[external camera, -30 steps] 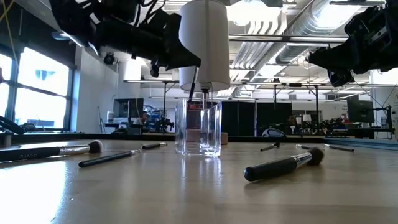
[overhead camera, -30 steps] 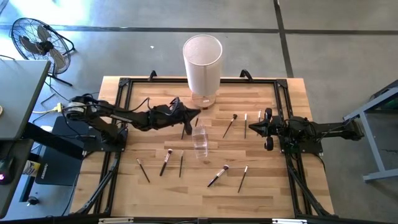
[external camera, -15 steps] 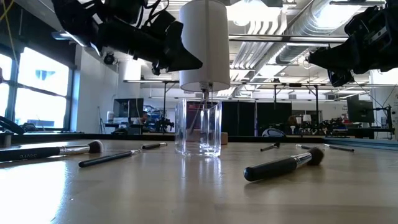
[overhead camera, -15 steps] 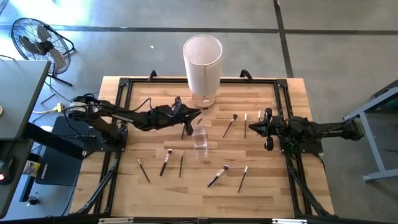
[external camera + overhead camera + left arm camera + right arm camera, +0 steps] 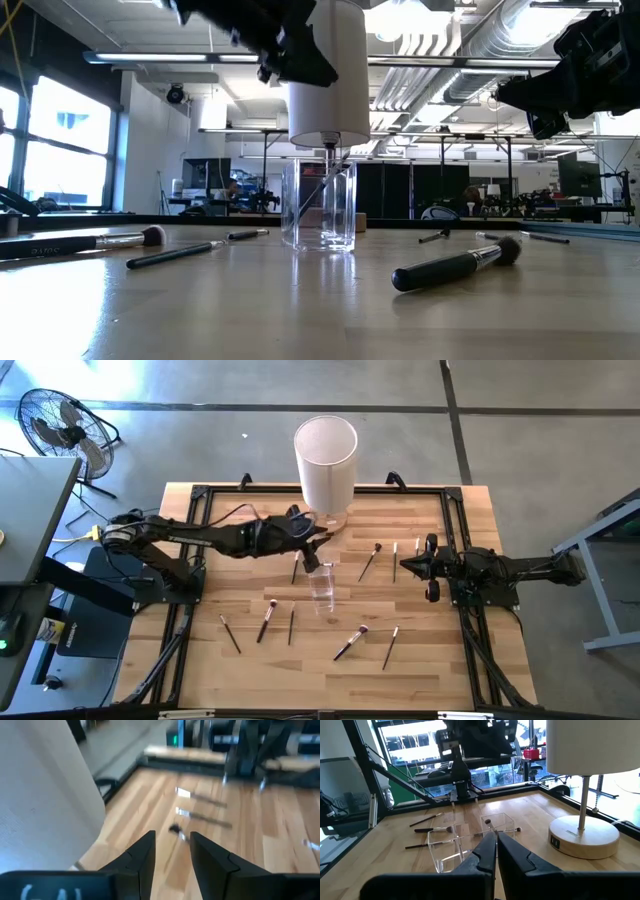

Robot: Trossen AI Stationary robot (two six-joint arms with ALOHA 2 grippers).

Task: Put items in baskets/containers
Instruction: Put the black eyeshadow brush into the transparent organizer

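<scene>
Clear plastic was the material of the cup, which stood upright near the middle of the wooden table.

High view: the left gripper had travelled away from the cup toward the table lamp and lay beside the lamp base. Half a second before, it had hung over the cup. The right gripper waited over the right side of the table, unchanged. Nine loose brushes lay scattered on the wood, outside the cup.

Low view: the left gripper had risen clear of the cup to the top of the picture. One second before, a thin stick hung from it down into the cup mouth. Now a thin brush leaned free inside the cup, its handle slanting against the wall.

Left wrist view: the fingers stood a narrow gap apart with nothing between them. The lamp shade filled one side.

Right wrist view: the right gripper showed its fingers closed together on nothing. A bristle head showed at the cup.

Judgement: one brush had just been released into the cup, so that placement was complete. The loose brushes remained to be collected.
</scene>
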